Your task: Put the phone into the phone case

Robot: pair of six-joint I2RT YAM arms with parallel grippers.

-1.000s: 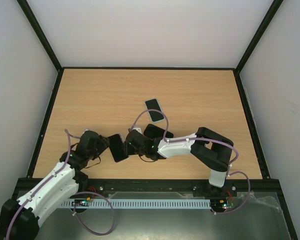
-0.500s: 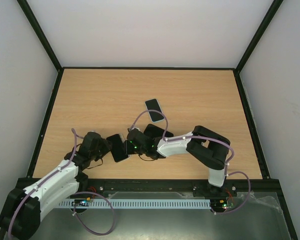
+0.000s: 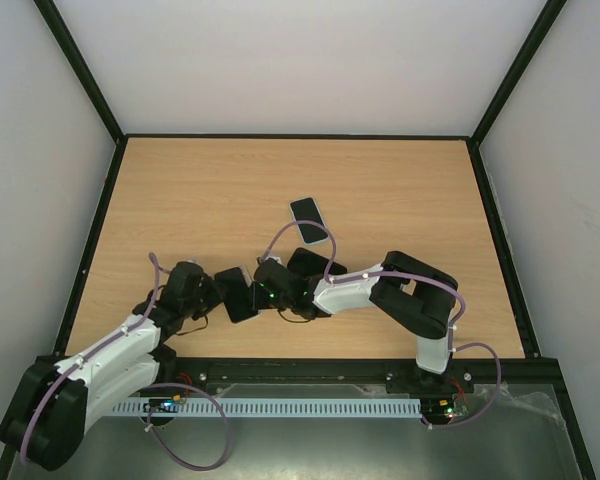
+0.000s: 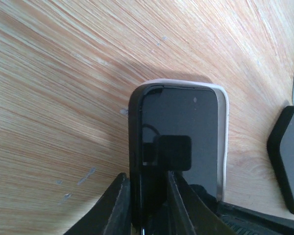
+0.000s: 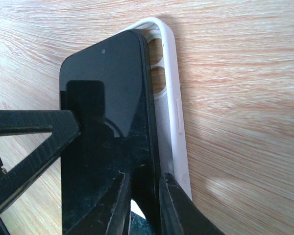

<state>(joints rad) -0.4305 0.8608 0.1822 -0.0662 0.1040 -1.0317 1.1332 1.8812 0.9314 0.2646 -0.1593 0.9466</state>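
One white phone case [image 5: 174, 98] partly holds one black phone [image 4: 181, 122]; left gripper [image 4: 146, 182] and right gripper [image 5: 144, 183] each have part-open fingers at the phone's edge. Two dark slabs [image 3: 310, 220] [image 3: 316, 262] lie beyond.

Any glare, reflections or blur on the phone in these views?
Left wrist: the phone screen mirrors a dark square, no glare. Right wrist: the same dark reflection, with the near fingers soft. Top external: even light, no glare, little detail.

Lab test enclosure, white walls [image 3: 280, 60], wooden table [image 3: 210, 190]
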